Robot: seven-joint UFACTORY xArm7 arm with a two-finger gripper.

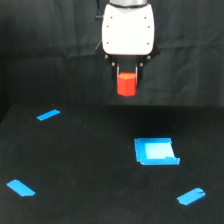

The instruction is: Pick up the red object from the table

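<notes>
The arm hangs down from the top of the exterior view, its white housing (127,32) broad and rounded, with the dark pincer (127,75) poking out beneath it. The pincer is pinching the red object (127,83), a stubby red-orange block that looks roughly cylindrical. Its two dark fingers (115,71) sit on either side of the block's upper part, while the lower part sticks out below them in plain sight.

The block is up in the air, clear of the desk (90,165), showing against the black curtain backdrop (45,50) rather than against the tabletop. Nothing touches it but the pincer.

Down on the matte black desk, a bright blue flat tray (156,151) lies lower in the picture than the held block and a little toward the exterior view's right. It has a paler patch in its middle and looks shallow.

Three small blue tape strips are scattered about the surface. One (48,115) lies toward the exterior view's left, near the far edge of the desk. Another (21,188) sits in the near corner on the exterior view's left. The third (191,196) is in the near corner on the exterior view's right, below the tray and apart from it.
</notes>
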